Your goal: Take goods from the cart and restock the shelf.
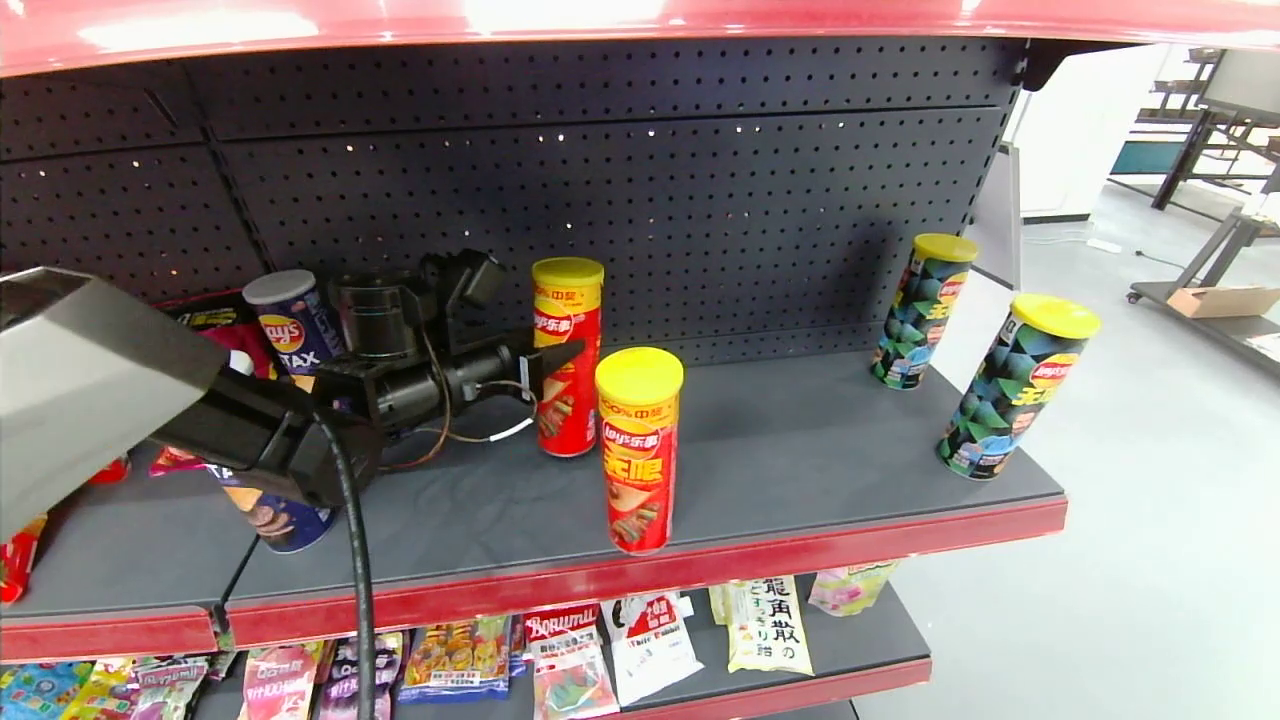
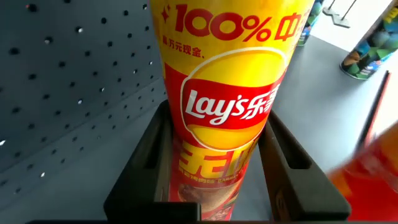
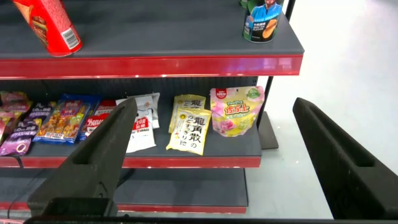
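On the grey shelf board (image 1: 800, 450) a red chip can (image 1: 567, 300) with a yellow lid stands upright near the pegboard back. My left gripper (image 1: 560, 362) is shut on it around mid-height; in the left wrist view the can (image 2: 227, 106) sits between both black fingers (image 2: 140, 174) of the left gripper (image 2: 217, 124). A second red can (image 1: 638, 450) stands nearer the front edge. My right gripper (image 3: 214, 106) hangs open and empty in front of the lower shelves.
Two green-blue cans (image 1: 925, 310) (image 1: 1015, 390) stand at the shelf's right end. Blue cans (image 1: 295, 320) and snack bags crowd the left end. Bagged snacks (image 3: 193, 127) lie on the lower shelf (image 3: 155, 163). Grey board lies bare between the can groups.
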Controlling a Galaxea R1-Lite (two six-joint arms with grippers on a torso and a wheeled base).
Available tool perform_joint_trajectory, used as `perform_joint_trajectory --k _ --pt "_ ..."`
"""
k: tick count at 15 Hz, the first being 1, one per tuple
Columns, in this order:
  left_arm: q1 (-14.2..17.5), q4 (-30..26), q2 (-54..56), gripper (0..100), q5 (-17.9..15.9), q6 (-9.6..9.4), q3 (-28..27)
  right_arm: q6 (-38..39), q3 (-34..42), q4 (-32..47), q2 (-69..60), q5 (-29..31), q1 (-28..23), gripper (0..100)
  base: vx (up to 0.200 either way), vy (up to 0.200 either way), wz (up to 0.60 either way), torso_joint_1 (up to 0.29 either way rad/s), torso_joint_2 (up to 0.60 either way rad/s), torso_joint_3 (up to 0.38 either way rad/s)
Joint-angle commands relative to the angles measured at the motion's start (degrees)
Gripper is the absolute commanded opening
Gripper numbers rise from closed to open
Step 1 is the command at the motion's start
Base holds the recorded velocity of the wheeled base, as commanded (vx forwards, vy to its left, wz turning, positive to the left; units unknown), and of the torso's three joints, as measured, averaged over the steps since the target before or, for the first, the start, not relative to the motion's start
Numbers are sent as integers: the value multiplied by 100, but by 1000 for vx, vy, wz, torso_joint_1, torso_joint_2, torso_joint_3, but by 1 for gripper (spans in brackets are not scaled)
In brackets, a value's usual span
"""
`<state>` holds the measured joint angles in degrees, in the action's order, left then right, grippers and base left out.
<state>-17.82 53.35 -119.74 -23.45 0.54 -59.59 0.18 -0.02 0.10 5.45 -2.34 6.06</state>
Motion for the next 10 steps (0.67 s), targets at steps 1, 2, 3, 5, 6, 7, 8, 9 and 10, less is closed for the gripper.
perform_joint_trajectory --k 1,2,3,5,6,7,8,9,10 --pt "-28 79 -314 0 -1 8 -246 -1 -6 -1 9 -3 1 100 0 0 0 0 0 0" --pt "-72 123 -419 0 -1 8 -378 -1 2 -1 9 -3 1 100 0 0 0 0 0 0" --pt "-90 194 -533 0 -1 8 -545 -1 -6 -1 9 -3 1 100 0 0 0 0 0 0" --pt "-99 194 -762 0 -1 17 -826 -1 2 -1 18 -3 1 100 0 0 0 0 0 0" --pt "-116 203 -797 0 -1 25 -862 -1 2 -1 9 -3 1 100 0 0 0 0 0 0" --pt "-178 203 -902 0 -1 122 -1011 -1 2 -1 9 -3 1 100 0 0 0 0 0 0" --pt "-195 203 -946 0 -1 140 -1090 -1 -6 -1 9 -3 1 100 0 0 0 0 0 0" --pt "-248 203 -1096 0 -1 157 -1310 -1 2 -1 9 -3 1 100 0 0 0 0 0 0" --pt "-283 203 -1175 0 -1 166 -1424 -1 2 -1 9 -3 1 100 0 0 0 0 0 0"
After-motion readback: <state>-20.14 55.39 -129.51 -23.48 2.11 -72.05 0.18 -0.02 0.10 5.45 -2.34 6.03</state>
